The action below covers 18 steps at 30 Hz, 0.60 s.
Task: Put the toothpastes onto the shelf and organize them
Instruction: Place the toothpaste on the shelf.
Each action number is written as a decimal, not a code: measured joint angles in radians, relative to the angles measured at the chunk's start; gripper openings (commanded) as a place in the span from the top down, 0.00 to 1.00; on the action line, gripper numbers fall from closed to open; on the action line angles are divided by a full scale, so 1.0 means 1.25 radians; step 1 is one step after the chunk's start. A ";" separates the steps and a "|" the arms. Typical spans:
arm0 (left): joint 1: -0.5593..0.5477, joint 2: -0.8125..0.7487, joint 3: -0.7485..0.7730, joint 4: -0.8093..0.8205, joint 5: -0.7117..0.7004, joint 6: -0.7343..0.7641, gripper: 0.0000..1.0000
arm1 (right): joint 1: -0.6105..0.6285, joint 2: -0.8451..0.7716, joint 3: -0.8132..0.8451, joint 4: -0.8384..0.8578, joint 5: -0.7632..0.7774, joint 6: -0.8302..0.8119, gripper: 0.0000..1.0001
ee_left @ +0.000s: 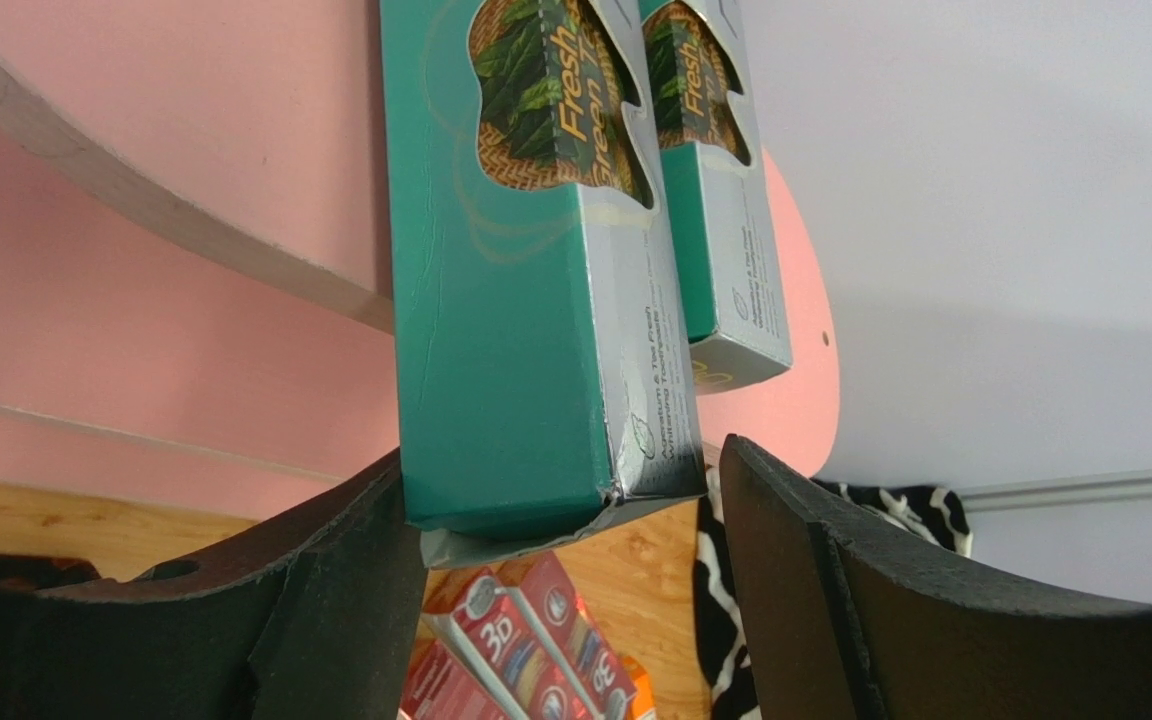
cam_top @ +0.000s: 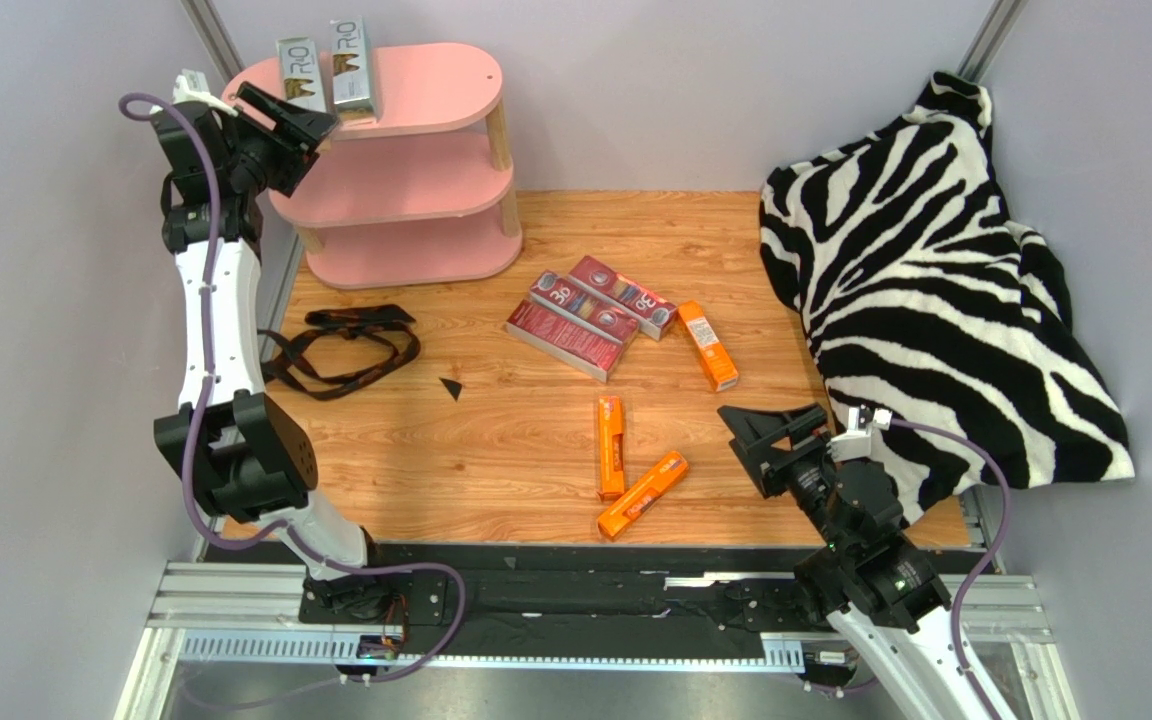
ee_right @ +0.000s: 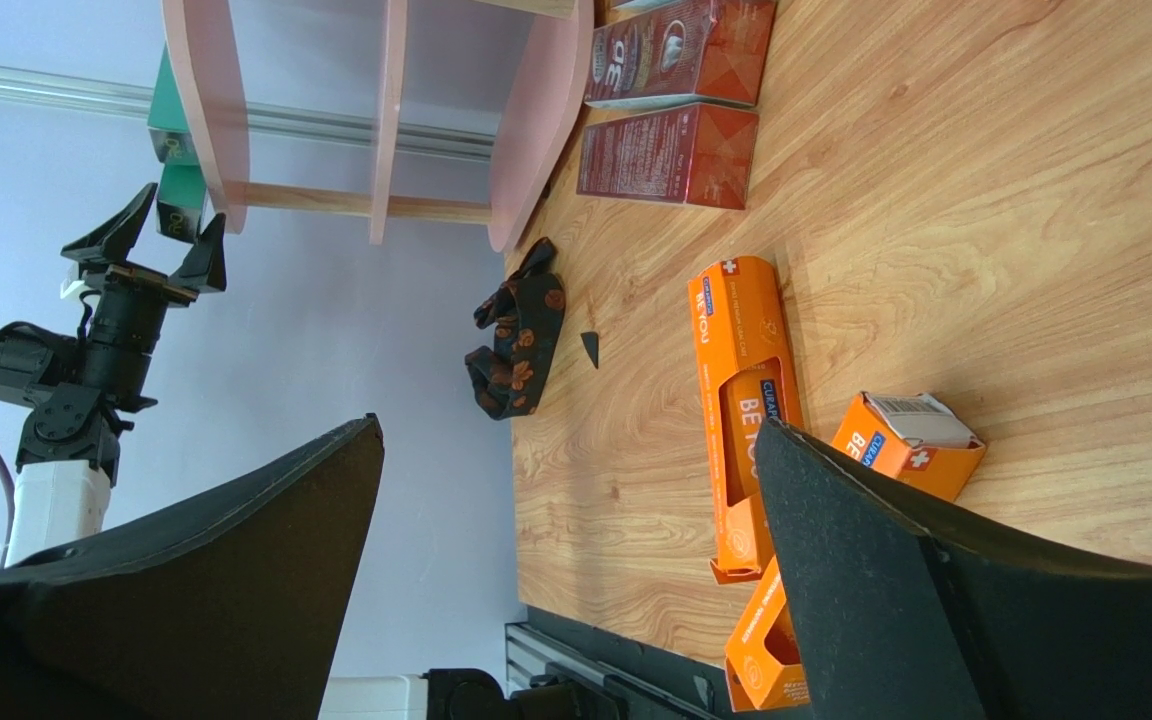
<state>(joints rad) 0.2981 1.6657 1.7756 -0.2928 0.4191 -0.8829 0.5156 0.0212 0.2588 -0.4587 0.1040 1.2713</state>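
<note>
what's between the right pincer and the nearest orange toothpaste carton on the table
Nothing visible: only bare wooden tabletop lies between the open right pincer and the nearest bright orange cardboard carton.

Lit brightly and evenly from above. Cast only faint, soft shadows beside the orange cartons (cam_top: 611, 446). Looked sharp overhead; softened on the near black fingers (ee_left: 312, 600).

This is a robot test booth in a lab — plain pale panels (cam_top: 657, 90) wall in a small wooden tabletop (cam_top: 507, 435) on three sides, metal posts (cam_top: 214, 38) in the back corners. Two arms (cam_top: 222, 300) are bolted to a slotted aluminium rail (cam_top: 237, 608) at the near edge, purple cables (cam_top: 126, 105) looped along them. A pink shelf (cam_top: 417, 165), zebra cloth (cam_top: 928, 270) and toothpaste cartons (cam_top: 582, 318) sit as loose props.
</note>
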 measured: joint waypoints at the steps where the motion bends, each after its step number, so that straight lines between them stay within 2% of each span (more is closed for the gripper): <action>1: 0.000 -0.009 -0.013 0.005 -0.001 -0.002 0.23 | 0.000 0.000 0.000 0.000 -0.001 0.000 0.00; 5: 0.000 -0.048 -0.062 0.026 -0.005 -0.004 0.20 | 0.000 0.000 -0.009 0.005 -0.002 0.001 0.00; 13: 0.000 -0.102 -0.092 0.053 -0.010 -0.008 0.19 | 0.000 -0.003 -0.014 0.005 -0.008 0.003 0.00; 16: 0.000 -0.118 -0.111 0.058 -0.015 -0.011 0.23 | 0.000 -0.003 -0.014 0.005 -0.009 0.003 0.00; 18: 0.000 -0.124 -0.121 0.059 -0.020 -0.014 0.29 | 0.000 -0.003 -0.014 0.005 -0.011 0.003 0.00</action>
<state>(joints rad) 0.2981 1.5108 1.6245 -0.2192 0.3935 -0.9005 0.5156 0.0170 0.2417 -0.4526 0.0906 1.2747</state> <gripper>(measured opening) 0.779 0.998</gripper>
